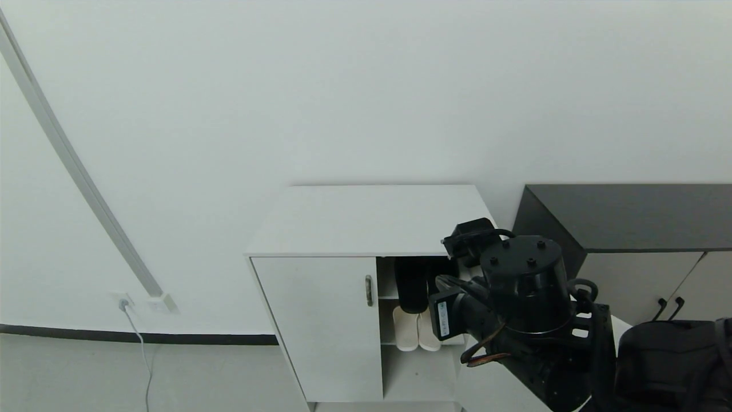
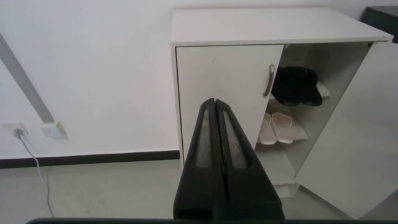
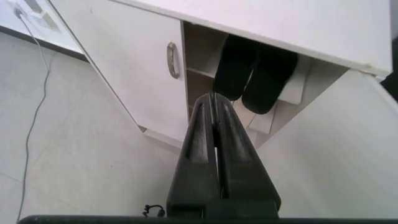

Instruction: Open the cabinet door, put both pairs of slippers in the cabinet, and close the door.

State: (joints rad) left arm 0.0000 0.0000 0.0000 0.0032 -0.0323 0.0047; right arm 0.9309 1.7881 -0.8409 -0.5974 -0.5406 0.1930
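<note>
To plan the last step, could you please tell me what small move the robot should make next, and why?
Probably bring the right gripper, shut and empty, round to the open white cabinet door and push it closed: the pair of black slippers and the pair of white slippers already sit on shelves inside.

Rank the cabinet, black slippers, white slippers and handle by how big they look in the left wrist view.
1. cabinet, by far the largest.
2. black slippers and white slippers: too alike to rank; the black pair looks only slightly bigger and is partly hidden.
3. handle, the smallest.
</note>
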